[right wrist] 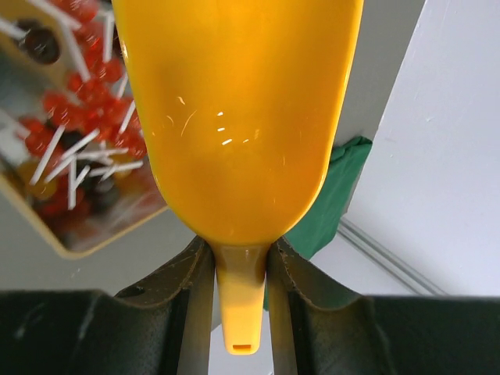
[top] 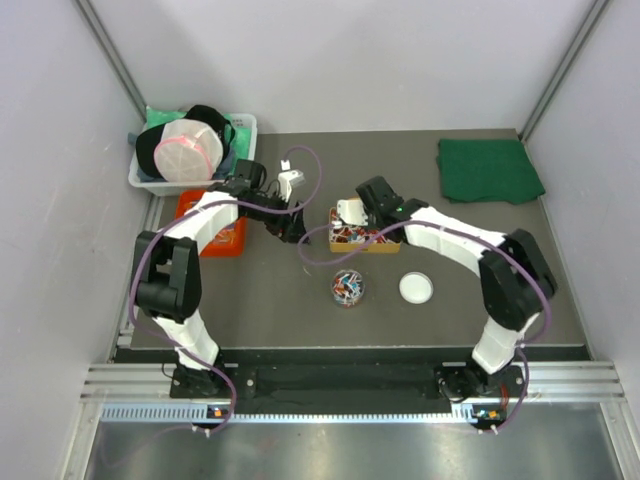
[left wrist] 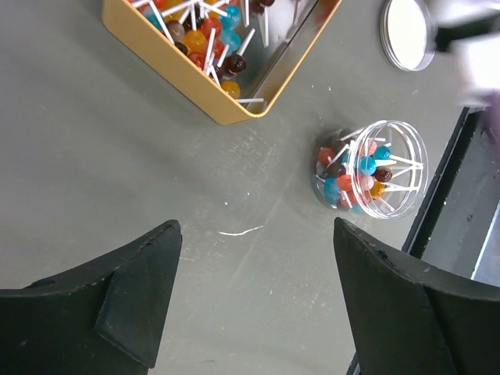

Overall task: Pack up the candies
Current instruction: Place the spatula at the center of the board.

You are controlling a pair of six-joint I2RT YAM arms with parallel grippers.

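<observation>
Stick candies (left wrist: 205,37) in red, orange, blue and dark colours fill a yellow tray (left wrist: 195,95) at the middle of the table (left wrist: 78,156). More of them are packed into a small clear jar (left wrist: 373,168) standing just in front of it, white sticks jutting toward the rim. The jar's round lid (top: 416,288) lies apart to one side.

Over the tray, the right pincer (right wrist: 240,262) is clenched on the handle of an orange scoop (right wrist: 234,117), whose bowl looks far wider than the jar's mouth. The left pincer (left wrist: 254,258) hangs released and empty above bare table, apart from the jar.

The likely trouble is at the pour. A broad scoop tipped over a narrow opening could shed candies onto the table. The sticks could also bridge the rim and jam. Nothing steadies the jar, so a nudge from the scoop could topple it and spill what is already packed.
</observation>
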